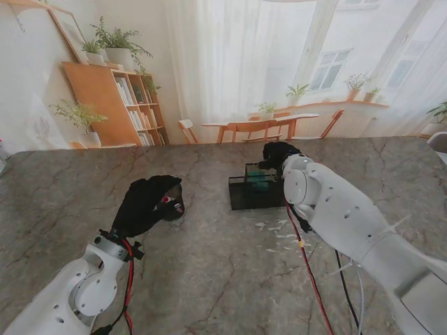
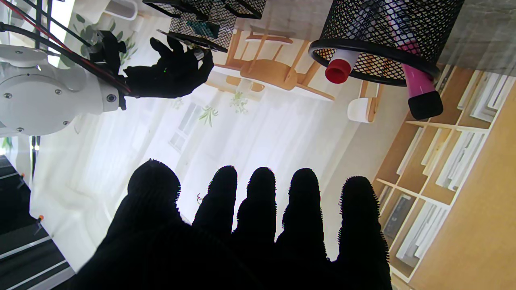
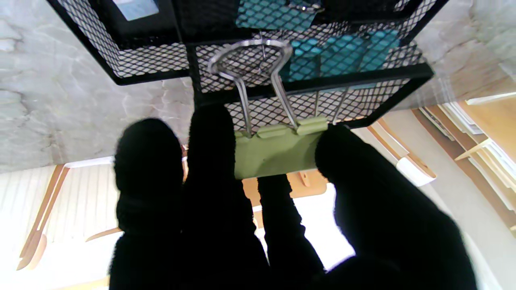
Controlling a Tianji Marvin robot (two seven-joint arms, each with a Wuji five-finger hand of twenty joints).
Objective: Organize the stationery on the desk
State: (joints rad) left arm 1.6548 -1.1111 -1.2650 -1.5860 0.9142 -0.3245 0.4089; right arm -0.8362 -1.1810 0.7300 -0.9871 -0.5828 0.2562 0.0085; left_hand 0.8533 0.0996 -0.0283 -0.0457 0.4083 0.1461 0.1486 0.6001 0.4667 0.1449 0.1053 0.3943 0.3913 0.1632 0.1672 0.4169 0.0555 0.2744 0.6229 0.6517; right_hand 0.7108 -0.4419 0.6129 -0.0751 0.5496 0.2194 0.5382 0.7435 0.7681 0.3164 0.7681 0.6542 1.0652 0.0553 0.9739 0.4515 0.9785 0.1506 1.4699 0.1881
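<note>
Closest to the stand's camera are the two white arms rising from the near corners of the marble table (image 1: 209, 279). On the left, the left hand (image 1: 144, 204) hovers just beside a round black mesh pen cup (image 1: 172, 207); its wrist view shows all five fingers (image 2: 258, 201) straight and spread, holding nothing. That same view looks into the cup, where a red-capped marker (image 2: 340, 68) and a pink pen with a black cap (image 2: 417, 90) stand, things the stand's view only hints at.

Moving right, the black mesh organizer tray (image 1: 255, 192) sits mid-table, and the right hand (image 1: 278, 155) is poised over its far edge. From the stand I cannot tell what it carries; the right wrist view settles it: the fingers (image 3: 209, 153) pinch a green binder clip (image 3: 276, 151) by its body, the wire handles pointing toward the tray's compartments, where teal items (image 3: 334, 52) already lie.

The clip looks light, stiff and springy, with smooth painted metal that could slip; gripping the flat body sides, as here, seems the soundest hold, since the wire loops swivel.
</note>
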